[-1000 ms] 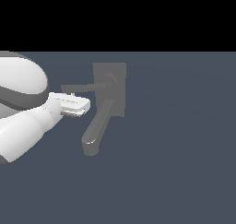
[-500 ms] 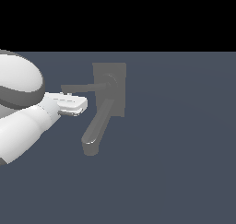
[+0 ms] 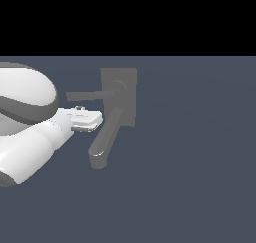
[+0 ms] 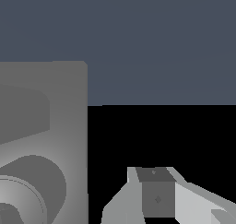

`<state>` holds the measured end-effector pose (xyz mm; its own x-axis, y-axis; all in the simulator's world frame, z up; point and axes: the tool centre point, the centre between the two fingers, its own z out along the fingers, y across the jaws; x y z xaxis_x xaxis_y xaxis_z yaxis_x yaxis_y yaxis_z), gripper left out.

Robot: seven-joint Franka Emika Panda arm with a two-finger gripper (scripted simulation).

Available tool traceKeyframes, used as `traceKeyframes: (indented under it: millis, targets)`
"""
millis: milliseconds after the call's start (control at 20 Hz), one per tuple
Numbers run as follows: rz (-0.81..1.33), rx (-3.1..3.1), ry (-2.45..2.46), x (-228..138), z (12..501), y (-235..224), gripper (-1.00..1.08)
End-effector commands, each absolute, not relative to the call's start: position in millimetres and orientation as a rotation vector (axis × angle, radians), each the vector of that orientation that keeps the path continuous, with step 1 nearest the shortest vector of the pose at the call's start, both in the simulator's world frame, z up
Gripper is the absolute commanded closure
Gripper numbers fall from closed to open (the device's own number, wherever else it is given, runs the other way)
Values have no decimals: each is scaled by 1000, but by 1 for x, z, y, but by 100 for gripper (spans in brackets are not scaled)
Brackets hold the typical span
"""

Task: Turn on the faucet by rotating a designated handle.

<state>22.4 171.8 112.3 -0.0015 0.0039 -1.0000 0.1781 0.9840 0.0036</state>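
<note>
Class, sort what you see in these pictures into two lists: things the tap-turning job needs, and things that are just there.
Needed for the job:
faucet
handle
gripper

Just there:
spout
floor
Nothing loose is lying about.

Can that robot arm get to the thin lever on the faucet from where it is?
Probably yes. In the exterior view the gripper sits just below the thin lever, beside the curved spout, and nothing lies between them. Whether it touches the lever cannot be told.
</note>
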Motion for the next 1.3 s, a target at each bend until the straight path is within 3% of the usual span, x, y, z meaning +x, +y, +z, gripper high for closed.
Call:
traceKeyframes:
  millis: [0, 400, 1250]
  targets:
    - [-145, 130, 1571, 21, 113, 172, 108]
    - [-142, 120, 1568, 20, 116, 175, 108]
    - [-142, 120, 1568, 21, 180, 183, 108]
